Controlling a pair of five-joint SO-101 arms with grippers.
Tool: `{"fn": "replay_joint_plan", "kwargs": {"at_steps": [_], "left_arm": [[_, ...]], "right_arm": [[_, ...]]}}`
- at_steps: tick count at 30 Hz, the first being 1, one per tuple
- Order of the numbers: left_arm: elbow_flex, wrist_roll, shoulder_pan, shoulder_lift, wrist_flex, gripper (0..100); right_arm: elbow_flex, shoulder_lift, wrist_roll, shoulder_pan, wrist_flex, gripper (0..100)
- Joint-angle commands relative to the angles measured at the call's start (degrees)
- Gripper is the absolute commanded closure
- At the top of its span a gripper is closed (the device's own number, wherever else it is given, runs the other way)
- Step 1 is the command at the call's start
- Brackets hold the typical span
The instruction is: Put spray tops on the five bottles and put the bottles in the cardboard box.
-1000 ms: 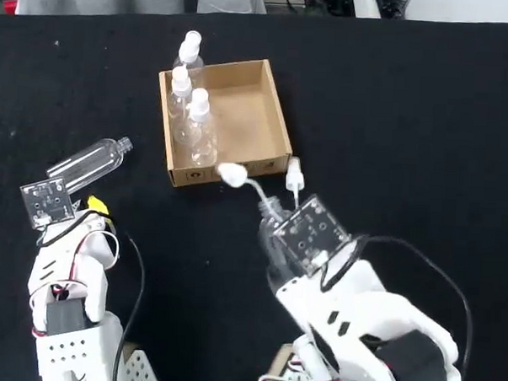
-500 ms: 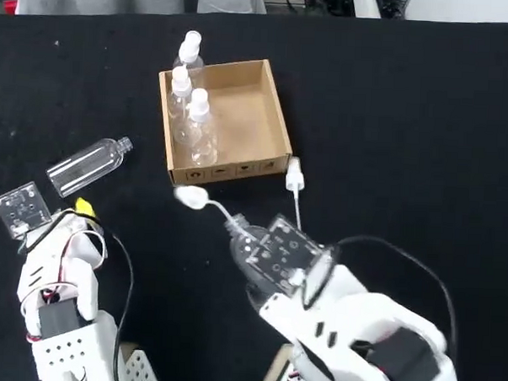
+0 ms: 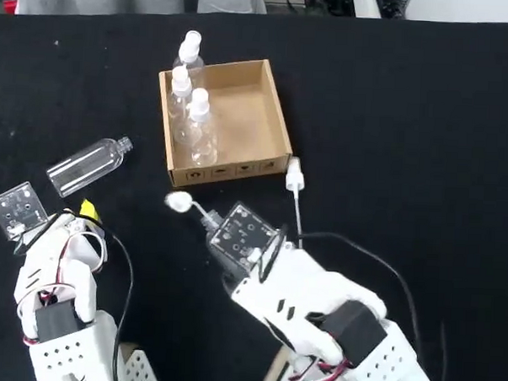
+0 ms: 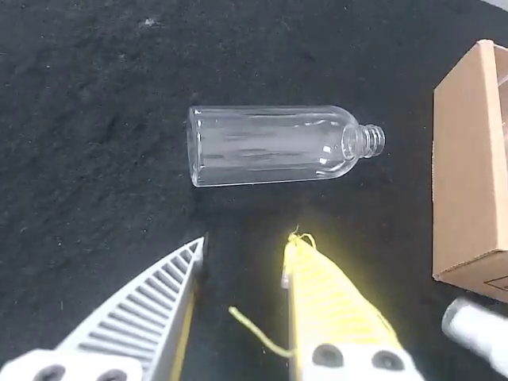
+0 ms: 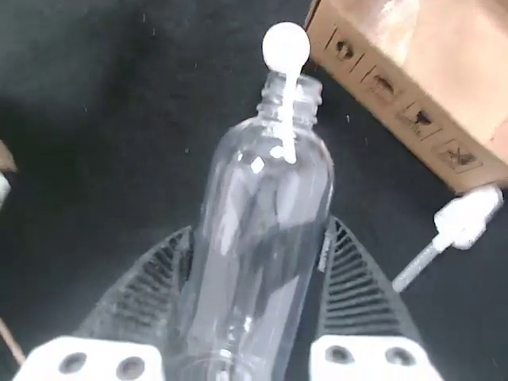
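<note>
Nearest, a clear bottle (image 5: 262, 198) is gripped by the right tool (image 5: 258, 230), which is clenched around its body. A spray top (image 5: 286, 46) is set loosely in its neck, with the white head standing off the opening. To the left, the left tool (image 4: 248, 240) is held released over the black tabletop (image 3: 409, 121), just near of a capless bottle (image 4: 270, 145) laid on its side. A loose spray top (image 3: 294, 177) is laid by the near right corner of the cardboard box (image 3: 278, 116). Two topped bottles (image 3: 202, 133) are seen inside along its left wall. A third topped bottle (image 3: 191, 51) is seen at its far left corner; whether it is inside cannot be told.
</note>
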Motion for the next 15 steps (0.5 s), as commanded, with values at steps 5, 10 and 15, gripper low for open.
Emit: {"fn": "replay_joint_plan", "kwargs": {"at_steps": [5, 10, 15], "left_arm": [[-3.7, 0.7, -0.6, -0.4, 0.3, 85], [-3.6, 0.8, -0.6, -0.4, 0.2, 85], [-3.6, 0.8, -0.6, -0.4, 0.1, 85]], "right_arm": [[-0.6, 12.7, 0.2, -2.4, -8.2, 90.0], [-0.6, 20.5, 0.4, -2.4, -10.4, 89.6], [-0.6, 25.5, 0.6, -2.4, -10.4, 89.5]]}}
